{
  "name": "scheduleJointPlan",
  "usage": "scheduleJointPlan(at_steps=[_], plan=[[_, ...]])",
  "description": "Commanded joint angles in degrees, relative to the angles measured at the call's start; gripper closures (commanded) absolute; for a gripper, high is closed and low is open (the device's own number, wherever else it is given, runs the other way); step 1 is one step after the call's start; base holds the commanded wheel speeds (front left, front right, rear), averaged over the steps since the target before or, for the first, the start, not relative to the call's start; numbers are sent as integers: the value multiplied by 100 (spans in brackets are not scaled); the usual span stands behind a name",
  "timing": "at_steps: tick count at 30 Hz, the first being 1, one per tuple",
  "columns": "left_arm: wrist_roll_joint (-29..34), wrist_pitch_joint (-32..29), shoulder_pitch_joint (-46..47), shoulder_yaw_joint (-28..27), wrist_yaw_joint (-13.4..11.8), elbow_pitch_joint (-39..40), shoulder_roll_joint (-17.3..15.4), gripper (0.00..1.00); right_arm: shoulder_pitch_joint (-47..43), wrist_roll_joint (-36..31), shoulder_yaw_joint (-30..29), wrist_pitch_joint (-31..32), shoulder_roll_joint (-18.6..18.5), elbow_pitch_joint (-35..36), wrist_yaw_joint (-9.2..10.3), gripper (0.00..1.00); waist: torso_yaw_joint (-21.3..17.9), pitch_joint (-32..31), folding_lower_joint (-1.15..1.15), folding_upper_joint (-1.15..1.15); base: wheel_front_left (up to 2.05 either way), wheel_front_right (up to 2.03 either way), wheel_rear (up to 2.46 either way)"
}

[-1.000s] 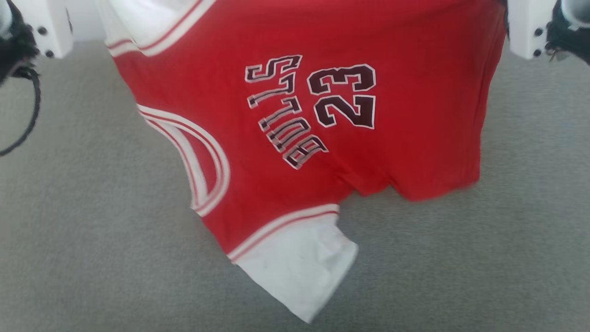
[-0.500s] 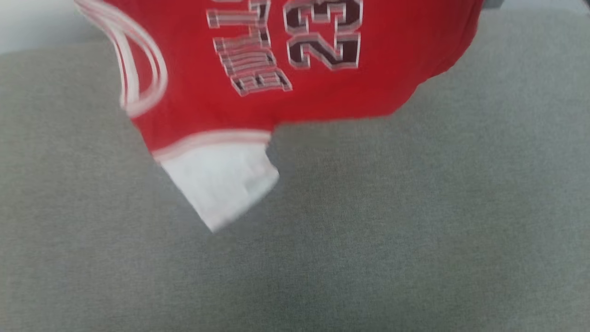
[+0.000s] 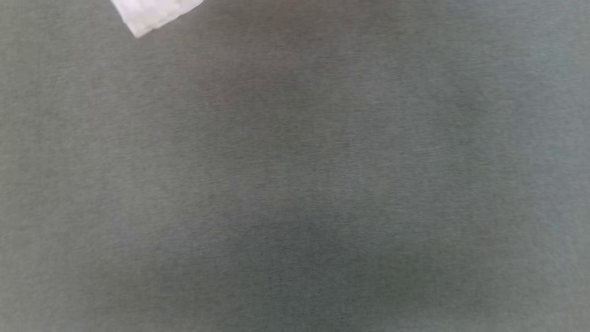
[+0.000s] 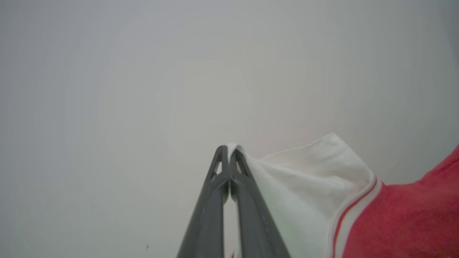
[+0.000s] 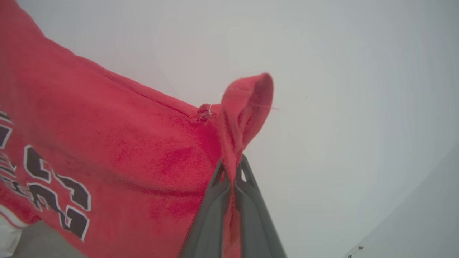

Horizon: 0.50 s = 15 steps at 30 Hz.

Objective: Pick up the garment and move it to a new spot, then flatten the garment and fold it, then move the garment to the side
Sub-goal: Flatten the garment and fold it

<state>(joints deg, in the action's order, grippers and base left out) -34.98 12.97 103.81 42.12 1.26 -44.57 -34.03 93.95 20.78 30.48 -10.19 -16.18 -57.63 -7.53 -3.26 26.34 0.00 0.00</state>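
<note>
Garment (image 5: 125, 143) aloft — left gripper (image 4: 228, 149), right gripper (image 5: 232, 163) pinching.

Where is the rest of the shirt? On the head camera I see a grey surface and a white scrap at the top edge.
Observer: It is held up off the surface. The left end effector is shut on the edge of the garment, at its white sleeve.
Operator: And what holds the other side?
Observer: The right end effector is shut on a red corner, which bunches up above its fingertips.
Operator: Can you read anything on it?
Observer: Yes, the right wrist view shows the dark number 23, outlined in white.
</note>
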Motion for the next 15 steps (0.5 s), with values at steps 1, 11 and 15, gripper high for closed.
scheduleJointPlan(at_steps=[1,11,15], plan=[[56,65,-22,40,91,-70,-2,100,-111,-69,90,-12,111,-126,8,100,109,36,0,0,0,0,0],[-800,-895,-1376,581,608,-269,104,100,-1196,706,793,393,11,-303,8,100,491,-193,0,0,0,0,0],[-1478,-1715,-2109,868,622,164,-40,100,-1745,1315,1084,733,-211,65,8,100,580,-332,0,0,0,0,0]])
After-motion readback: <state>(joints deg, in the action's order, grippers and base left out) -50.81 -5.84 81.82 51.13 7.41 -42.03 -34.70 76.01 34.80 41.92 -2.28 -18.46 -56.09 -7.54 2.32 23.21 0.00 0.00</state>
